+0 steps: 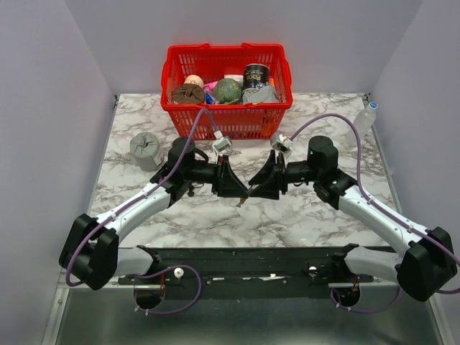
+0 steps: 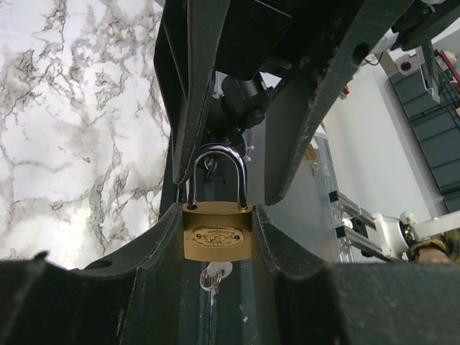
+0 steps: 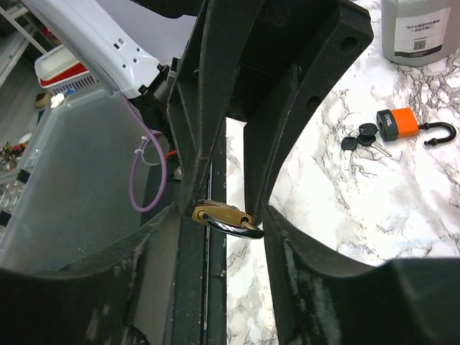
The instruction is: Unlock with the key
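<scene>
Left fingers (image 2: 144,287) clamp the brass padlock (image 2: 215,233) over the surface (image 1: 287,215), right fingers (image 3: 309,287) straddle its shut shackle (image 2: 219,151), grip unclear; the key (image 2: 214,274) hangs in the keyhole underneath, so turning it looks left to do

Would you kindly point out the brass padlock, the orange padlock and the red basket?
brass padlock (image 2: 217,236): left wrist view, middle of its body.
orange padlock (image 3: 402,122): right wrist view, its orange body.
red basket (image 1: 244,118): top external view, its front wall.
</scene>
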Robot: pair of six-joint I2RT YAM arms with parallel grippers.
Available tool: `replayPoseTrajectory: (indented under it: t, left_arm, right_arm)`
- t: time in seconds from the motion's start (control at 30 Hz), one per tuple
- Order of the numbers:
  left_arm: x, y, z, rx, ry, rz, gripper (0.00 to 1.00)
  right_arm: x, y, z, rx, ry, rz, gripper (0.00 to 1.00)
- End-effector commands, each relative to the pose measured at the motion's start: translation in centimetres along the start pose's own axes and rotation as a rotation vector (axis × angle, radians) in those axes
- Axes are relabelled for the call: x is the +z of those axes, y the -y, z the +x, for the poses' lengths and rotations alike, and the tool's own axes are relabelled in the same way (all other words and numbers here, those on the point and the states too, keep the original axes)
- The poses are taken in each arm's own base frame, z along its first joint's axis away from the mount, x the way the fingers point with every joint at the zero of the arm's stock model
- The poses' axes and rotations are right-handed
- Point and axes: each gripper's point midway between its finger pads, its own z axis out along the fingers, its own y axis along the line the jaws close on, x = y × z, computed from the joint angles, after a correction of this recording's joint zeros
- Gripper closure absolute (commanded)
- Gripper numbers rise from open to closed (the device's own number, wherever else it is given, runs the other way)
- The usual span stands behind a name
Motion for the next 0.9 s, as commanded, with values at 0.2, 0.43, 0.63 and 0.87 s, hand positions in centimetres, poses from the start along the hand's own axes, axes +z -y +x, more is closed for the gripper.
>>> replayPoseTrajectory:
  t: [0.2,0.43,0.63,0.87]
  left_arm:
    - [-0.2,1.2,-0.7,0.079,0.020,0.031,1.00]
    - [-0.3,0.5,-0.7,0.080,0.022,-0.013,1.00]
    - [-0.6,-1.5,-0.6,0.086,0.023,-0.141,1.00]
    - [-3.4,-8.3,-0.3,0.118,0.033,-0.672,1.00]
  right_arm:
    - [0.1,-0.5,-0.2,0.001,-0.010,-0.015,0.67]
    - [0.1,0.0,0.1,0.019,-0.014,0.012,0.90]
    - [0.2,1.1,0.1,0.063,-0.012,0.079,0.97]
    - [0.0,6.4,1.8,0.194,-0.048,0.364,0.98]
